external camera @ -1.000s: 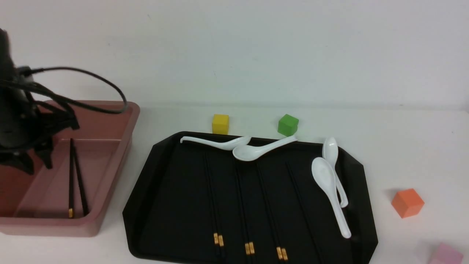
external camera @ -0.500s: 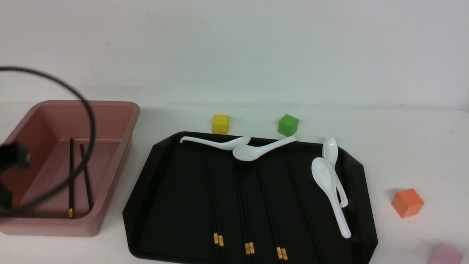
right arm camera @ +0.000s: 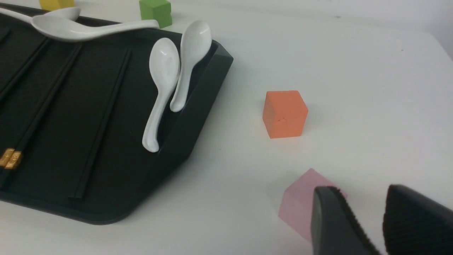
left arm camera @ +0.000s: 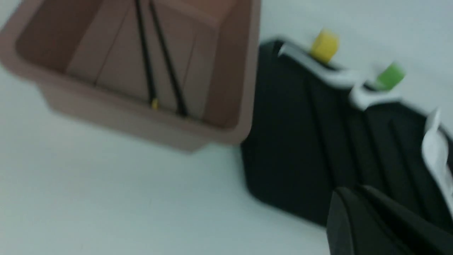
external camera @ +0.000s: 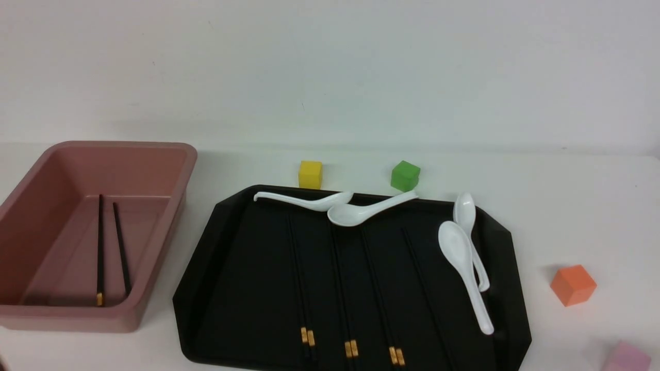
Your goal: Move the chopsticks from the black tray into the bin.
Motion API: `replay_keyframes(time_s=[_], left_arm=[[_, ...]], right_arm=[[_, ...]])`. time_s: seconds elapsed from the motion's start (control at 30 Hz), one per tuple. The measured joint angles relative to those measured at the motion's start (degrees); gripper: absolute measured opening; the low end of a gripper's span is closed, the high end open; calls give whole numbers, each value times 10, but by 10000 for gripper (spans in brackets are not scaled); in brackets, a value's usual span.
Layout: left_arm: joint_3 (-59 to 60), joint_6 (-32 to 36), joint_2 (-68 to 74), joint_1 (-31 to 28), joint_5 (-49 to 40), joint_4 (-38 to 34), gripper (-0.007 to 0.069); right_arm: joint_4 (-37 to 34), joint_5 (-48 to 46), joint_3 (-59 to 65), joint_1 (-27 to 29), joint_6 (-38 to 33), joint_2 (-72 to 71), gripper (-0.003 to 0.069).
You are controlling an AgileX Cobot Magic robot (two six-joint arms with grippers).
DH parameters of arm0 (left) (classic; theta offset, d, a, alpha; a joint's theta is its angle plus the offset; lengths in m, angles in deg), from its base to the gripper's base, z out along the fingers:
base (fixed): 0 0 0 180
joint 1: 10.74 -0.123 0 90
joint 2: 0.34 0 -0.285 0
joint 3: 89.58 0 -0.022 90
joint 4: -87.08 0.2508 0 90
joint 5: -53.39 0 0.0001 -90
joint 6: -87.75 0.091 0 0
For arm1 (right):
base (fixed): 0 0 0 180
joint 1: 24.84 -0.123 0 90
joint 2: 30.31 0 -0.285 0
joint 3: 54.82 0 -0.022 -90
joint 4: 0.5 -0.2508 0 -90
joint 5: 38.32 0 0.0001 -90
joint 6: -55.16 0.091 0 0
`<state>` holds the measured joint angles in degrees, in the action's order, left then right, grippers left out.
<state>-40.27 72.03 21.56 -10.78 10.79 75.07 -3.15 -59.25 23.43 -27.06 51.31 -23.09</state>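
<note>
The black tray (external camera: 247,268) lies at table centre and holds several pairs of chopsticks (external camera: 340,278), black sticks with gold bands near the front rim. One more pair of chopsticks (external camera: 100,247) lies inside the pink bin (external camera: 170,150) at the left. Neither gripper shows in the front view. In the blurred left wrist view my left gripper (left arm camera: 350,192) looks shut and empty, above the tray's (left arm camera: 290,141) near corner, with the bin (left arm camera: 141,124) and its chopsticks (left arm camera: 145,63) beyond. In the right wrist view my right gripper (right arm camera: 362,193) is open and empty, right of the tray (right arm camera: 198,102).
Several white soup spoons (external camera: 464,268) lie on the tray's far and right edges. A yellow cube (external camera: 310,173) and a green cube (external camera: 405,175) stand behind the tray. An orange cube (external camera: 573,284) and a pink cube (right arm camera: 300,202) stand to its right, the pink one beside my right fingers.
My left arm and its cable have drawn back from over the bin and left the front view. One stick in the bin has shifted slightly right.
</note>
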Motion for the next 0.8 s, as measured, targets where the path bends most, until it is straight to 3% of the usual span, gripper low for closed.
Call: replay_keyframes(time_s=[0.13, 0.8], left_arm=[[17, 0, -24, 0, 37, -2, -13], [31, 0, -28, 0, 49, -3, -13]], right_arm=[[-1, 0, 0, 0, 0, 0, 240], [0, 0, 0, 0, 0, 0, 240]])
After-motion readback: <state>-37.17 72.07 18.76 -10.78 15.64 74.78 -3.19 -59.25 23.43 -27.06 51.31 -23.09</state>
